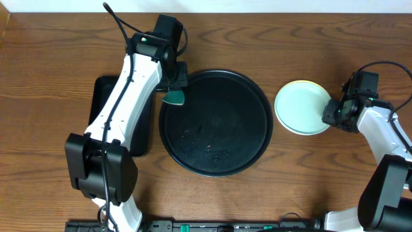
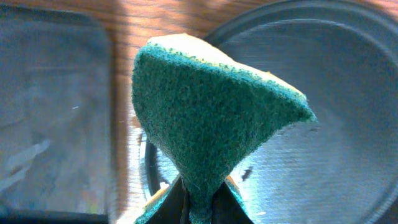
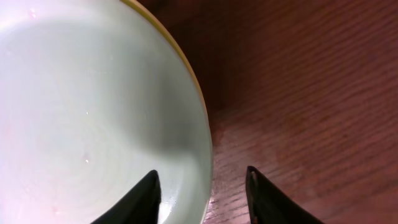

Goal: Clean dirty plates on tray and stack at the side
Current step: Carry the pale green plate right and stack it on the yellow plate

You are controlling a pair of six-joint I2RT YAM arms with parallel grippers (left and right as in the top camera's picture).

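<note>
**Sponge pinched above the tray's far-left rim, plates stacked to its right**

Left of the tray: left arm stretched from the table's near edge toward the far side, passing over a rectangular black tray, wrist bent rightward to the round tray's far-left rim. Left gripper clamped tight on a green sponge well above that rim. In the left wrist view, sponge squeezed narrow at the fingers and fanned wide beyond them, pale backing showing along its top edge, round tray behind it.

Right of the tray, just beside it and apart from it: plates stacked on the bare wood, a pale blue-green one on top, a yellow rim peeking out beneath. Number in the stack not readable.

Beyond the stack, on the side away from the tray: right arm rising from the near-right corner, wrist turned back toward the tray. Right gripper spread apart astride the stack's rim, one finger over the plate, the other over the wood. Contact with the rim not discernible.
</note>
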